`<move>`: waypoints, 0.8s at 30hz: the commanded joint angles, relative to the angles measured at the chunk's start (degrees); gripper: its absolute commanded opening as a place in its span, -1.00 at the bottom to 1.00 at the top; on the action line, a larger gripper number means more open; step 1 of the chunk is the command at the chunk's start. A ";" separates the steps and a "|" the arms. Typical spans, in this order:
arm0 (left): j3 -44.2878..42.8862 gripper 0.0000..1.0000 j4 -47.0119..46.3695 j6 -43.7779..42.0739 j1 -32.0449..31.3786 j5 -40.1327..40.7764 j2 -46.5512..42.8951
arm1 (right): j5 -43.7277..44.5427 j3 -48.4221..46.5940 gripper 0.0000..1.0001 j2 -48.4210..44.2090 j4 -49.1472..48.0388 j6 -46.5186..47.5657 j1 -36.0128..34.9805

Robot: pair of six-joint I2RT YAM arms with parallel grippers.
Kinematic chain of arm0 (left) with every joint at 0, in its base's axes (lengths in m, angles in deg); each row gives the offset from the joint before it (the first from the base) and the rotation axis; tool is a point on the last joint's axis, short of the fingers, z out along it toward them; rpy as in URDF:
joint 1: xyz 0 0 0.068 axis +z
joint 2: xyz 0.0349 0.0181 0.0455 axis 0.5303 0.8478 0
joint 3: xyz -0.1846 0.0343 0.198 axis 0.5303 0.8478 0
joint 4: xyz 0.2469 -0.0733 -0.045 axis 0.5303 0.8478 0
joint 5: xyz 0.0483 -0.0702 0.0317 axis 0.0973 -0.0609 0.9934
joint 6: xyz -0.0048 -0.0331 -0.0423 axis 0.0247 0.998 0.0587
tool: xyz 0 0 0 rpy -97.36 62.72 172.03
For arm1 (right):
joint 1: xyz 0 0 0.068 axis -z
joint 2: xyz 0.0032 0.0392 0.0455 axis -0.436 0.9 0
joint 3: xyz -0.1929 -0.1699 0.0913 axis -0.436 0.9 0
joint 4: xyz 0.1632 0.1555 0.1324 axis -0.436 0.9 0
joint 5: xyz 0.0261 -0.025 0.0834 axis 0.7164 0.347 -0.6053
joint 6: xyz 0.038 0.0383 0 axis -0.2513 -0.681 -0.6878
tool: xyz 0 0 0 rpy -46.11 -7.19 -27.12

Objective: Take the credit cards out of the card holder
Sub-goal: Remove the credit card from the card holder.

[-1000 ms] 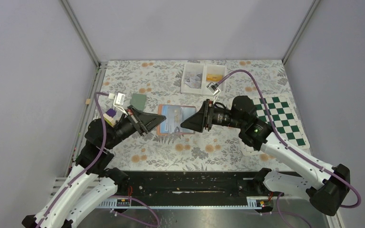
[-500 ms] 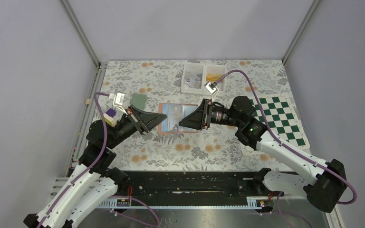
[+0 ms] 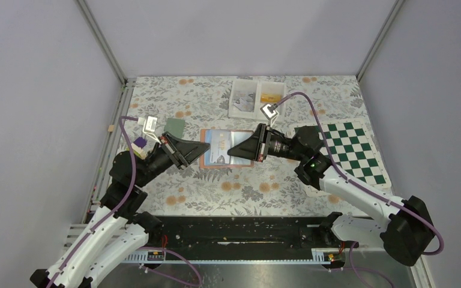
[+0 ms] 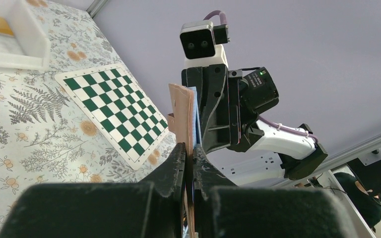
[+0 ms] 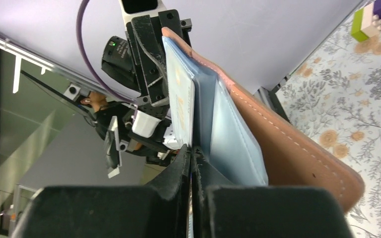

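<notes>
The card holder (image 3: 216,148) is spread open above the table's middle, tan cover outside, light-blue panels inside. My left gripper (image 3: 206,151) is shut on its left edge; in the left wrist view the tan cover (image 4: 181,111) stands edge-on between the closed jaws of that gripper (image 4: 189,148). My right gripper (image 3: 230,153) reaches in from the right and is shut on the thin edge of a pale credit card (image 5: 178,101) that sits against the blue panels (image 5: 233,144). The tan cover (image 5: 287,153) lies behind them. A grey-green square pad (image 3: 174,127) lies on the cloth at the left.
A white two-compartment tray (image 3: 255,99) stands at the back middle. The green-and-white chessboard mat (image 3: 351,150) lies at the right under the right arm. A small purple and lime block (image 3: 139,143) sits beside the left arm. Metal frame posts edge the floral cloth.
My right gripper has closed from open onto the card's edge and edged slightly toward the back. The left gripper and the holder have stayed in place.
</notes>
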 commanded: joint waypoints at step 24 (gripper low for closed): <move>0.18 -1.00 -3.94 4.50 3.47 0.28 -1.16 | -4.62 5.41 -1.00 -7.32 -2.38 -0.52 7.11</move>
